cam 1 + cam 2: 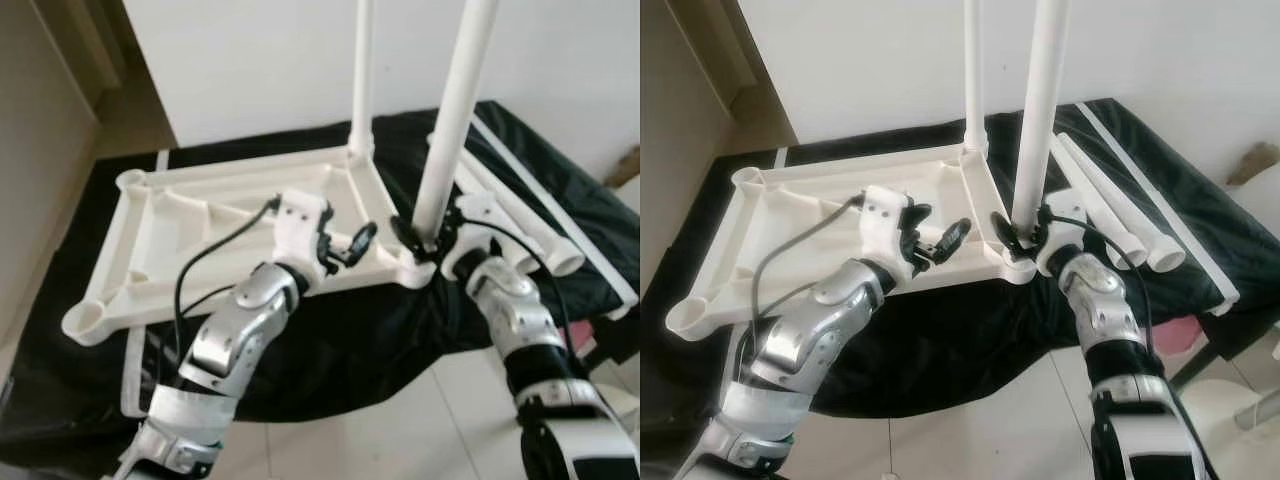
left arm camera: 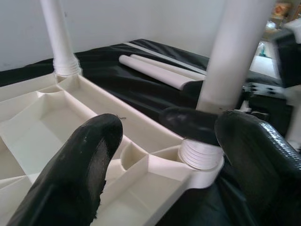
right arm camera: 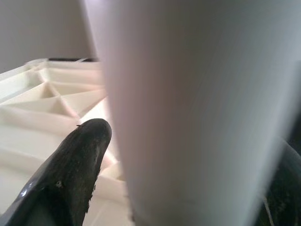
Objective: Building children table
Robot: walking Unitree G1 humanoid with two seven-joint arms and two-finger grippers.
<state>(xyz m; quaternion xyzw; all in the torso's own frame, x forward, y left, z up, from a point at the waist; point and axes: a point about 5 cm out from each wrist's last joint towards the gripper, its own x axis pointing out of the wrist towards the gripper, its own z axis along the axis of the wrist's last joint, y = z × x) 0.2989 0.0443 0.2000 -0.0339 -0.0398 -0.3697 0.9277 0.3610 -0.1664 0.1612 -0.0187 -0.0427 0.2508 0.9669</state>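
Observation:
The white plastic table top lies upside down on a black cloth. One white leg stands upright in its far right corner. A second leg stands in the near right corner socket, and my right gripper is open around its base. In the right wrist view that leg sits between the black fingers. My left gripper hovers open over the table top's ribs just left of that corner, holding nothing, its fingers spread wide.
Two loose white legs lie on the black cloth to the right, beside a long white strip. A white wall stands behind and a doorway on the left. Pale floor tiles lie below the cloth's front edge.

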